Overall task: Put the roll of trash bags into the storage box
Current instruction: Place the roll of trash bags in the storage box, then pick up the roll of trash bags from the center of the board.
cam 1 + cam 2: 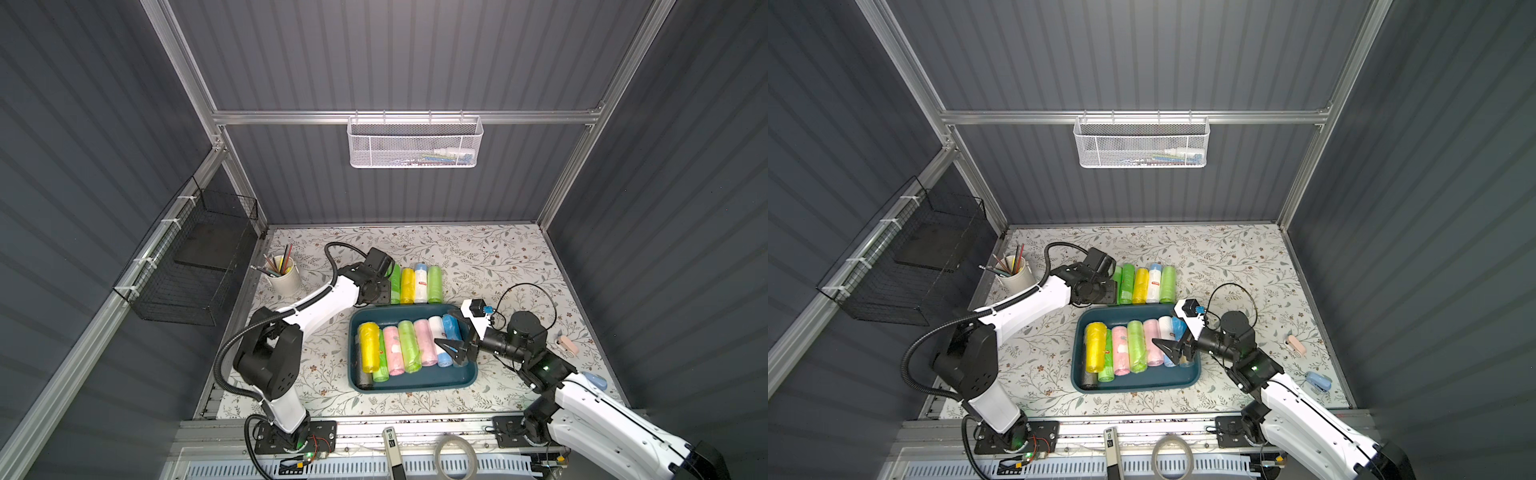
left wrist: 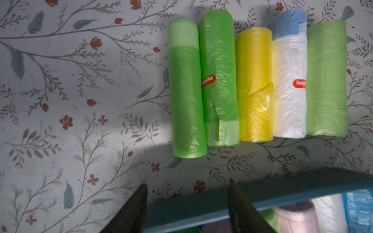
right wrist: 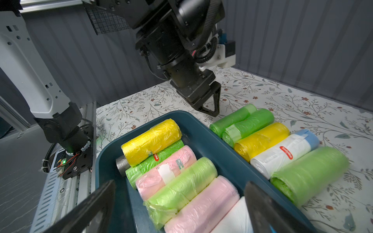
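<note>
Wire basket: we see a black wire basket point(image 1: 187, 270) fixed to the left wall, beside the table.
Cup: a cream cup point(image 1: 286, 277) holding pencils stands on the flowered table point(image 1: 498, 257), near its left edge.
Left gripper: the left gripper point(image 2: 187, 182) hangs low by the box's far rim, toward its left end. We find its jaws parted with nothing between them.
Loose rolls: five rolls of trash bags lie side by side on the table just behind the box's far rim, and none is held. They are a green roll point(image 2: 186, 90) nearest the left gripper, a second green roll point(image 2: 219, 80), a yellow roll point(image 2: 254, 86), a white roll with a blue end point(image 2: 289, 84) and a pale green roll point(image 2: 327, 80).
Storage box: the storage box point(image 1: 428, 377) sits mid-table. The stored rolls point(image 3: 181, 181) inside run yellow, green, pink, pale green, pink, white, blue. The yellow one lies over the green one and a dark grey one.
Right gripper: the right gripper point(image 1: 454, 351) hovers over the box's right end, above the white and blue rolls. Its jaws are spread wide and empty.
Right edge: we note a small pink item point(image 1: 568, 345) and a blue item point(image 1: 595, 380) on the table, well apart from the box.
</note>
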Controlling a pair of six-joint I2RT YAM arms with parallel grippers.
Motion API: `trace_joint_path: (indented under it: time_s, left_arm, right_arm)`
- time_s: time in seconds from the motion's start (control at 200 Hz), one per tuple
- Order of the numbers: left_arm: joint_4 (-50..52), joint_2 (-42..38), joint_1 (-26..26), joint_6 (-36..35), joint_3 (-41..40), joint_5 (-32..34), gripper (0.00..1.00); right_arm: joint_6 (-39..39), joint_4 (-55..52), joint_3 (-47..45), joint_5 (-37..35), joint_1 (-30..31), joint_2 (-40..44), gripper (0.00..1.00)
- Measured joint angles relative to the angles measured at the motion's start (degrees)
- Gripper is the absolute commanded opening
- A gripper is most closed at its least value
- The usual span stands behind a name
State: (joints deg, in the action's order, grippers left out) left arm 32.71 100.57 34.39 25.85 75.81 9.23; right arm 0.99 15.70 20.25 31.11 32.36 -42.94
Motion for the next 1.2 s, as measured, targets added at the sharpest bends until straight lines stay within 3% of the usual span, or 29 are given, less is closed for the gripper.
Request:
trace_joint_path:
  time_s: [0.38, 1.11, 1.195]
  left_arm:
    - [-3.02, 11.43, -3.5, -2.29, 6.64, -4.26, 0.64]
    - [-5.6, 20.02, -5.9, -2.54, 12.22, -4.37, 0.59]
    - [-5.46, 20.09, -6.01, -3.02, 12.55, -4.35, 0.54]
  right_arm:
    - [0.02, -0.11, 0.0, -0.24, 0.0, 0.48, 0.99]
    - [0.0, -0.13, 0.0, -0.28, 0.0, -0.52, 0.99]
    - [0.0, -0.13, 0.0, -0.28, 0.0, -0.59, 0.99]
